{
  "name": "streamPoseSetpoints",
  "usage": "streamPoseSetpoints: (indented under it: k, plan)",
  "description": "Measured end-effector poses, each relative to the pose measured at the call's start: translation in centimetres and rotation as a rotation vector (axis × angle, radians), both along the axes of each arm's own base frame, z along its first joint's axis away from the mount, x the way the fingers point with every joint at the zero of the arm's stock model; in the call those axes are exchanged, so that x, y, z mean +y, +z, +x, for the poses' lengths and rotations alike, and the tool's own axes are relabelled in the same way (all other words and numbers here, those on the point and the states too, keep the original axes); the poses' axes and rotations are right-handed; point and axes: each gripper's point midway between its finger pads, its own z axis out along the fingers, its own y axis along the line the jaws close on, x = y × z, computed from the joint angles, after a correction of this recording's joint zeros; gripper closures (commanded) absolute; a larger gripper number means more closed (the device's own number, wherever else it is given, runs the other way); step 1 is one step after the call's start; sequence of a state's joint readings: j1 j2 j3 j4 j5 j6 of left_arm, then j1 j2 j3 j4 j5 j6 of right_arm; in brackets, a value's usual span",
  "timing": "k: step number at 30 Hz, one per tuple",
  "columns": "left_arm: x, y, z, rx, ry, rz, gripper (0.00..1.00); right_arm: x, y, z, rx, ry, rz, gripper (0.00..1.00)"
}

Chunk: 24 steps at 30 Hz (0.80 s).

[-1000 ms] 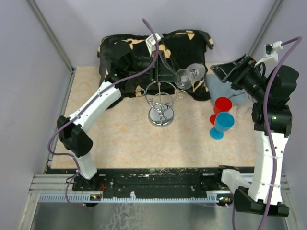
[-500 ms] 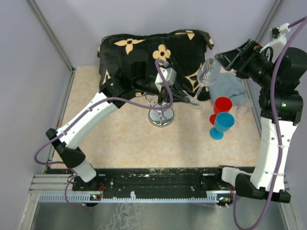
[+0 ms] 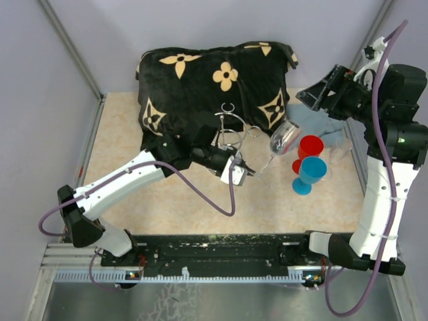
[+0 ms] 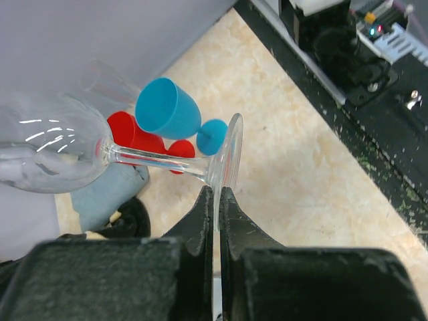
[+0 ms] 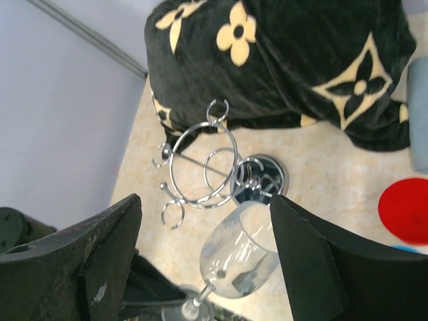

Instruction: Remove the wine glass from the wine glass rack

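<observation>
My left gripper [image 3: 245, 171] is shut on the round foot of the clear wine glass [image 3: 283, 136] and holds it tilted in the air, bowl toward the right, clear of the rack. In the left wrist view the fingers [image 4: 204, 214] pinch the foot's edge [image 4: 226, 152], with the bowl [image 4: 47, 150] at the left. The silver wire wine glass rack [image 3: 227, 127] stands just behind my left wrist, which partly hides its base. It shows whole in the right wrist view [image 5: 207, 164], with the glass [image 5: 241, 253] below it. My right gripper [image 3: 319, 93] is open, empty and raised at the right.
A black cushion with tan flowers [image 3: 214, 80] lies behind the rack. A red cup [image 3: 311, 145] and a blue cup [image 3: 311, 171] stand right of the glass, in front of a grey cloth [image 3: 314, 120]. Grey walls close the left, back and right sides.
My left gripper has pulled back from the rack toward the front and down, with the glass in it. The glass has left the rack's wire loops. My right arm has shifted only slightly.
</observation>
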State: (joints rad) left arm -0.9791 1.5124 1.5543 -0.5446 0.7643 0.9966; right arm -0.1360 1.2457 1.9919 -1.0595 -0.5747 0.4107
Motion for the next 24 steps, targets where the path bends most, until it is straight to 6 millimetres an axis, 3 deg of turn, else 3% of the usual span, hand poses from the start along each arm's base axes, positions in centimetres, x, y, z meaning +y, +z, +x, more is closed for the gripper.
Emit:
streamPoseSetpoints:
  k: [7,18,24]
  plan:
    - [0.3,-3.0,-0.9,-0.173,-0.060,0.040,1.00,0.8,-2.1,-1.7,0.092,0.069,-0.010,0.26]
    - [1.3,-5.2,-1.2,-0.335,-0.092,0.045,1.00,1.9,-6.9,-4.1,0.266,0.132,0.005,0.29]
    - [1.3,-6.0,-0.6,-0.390,-0.088,0.047,1.00,2.7,-8.0,-5.3,0.315,0.164,0.003,0.32]
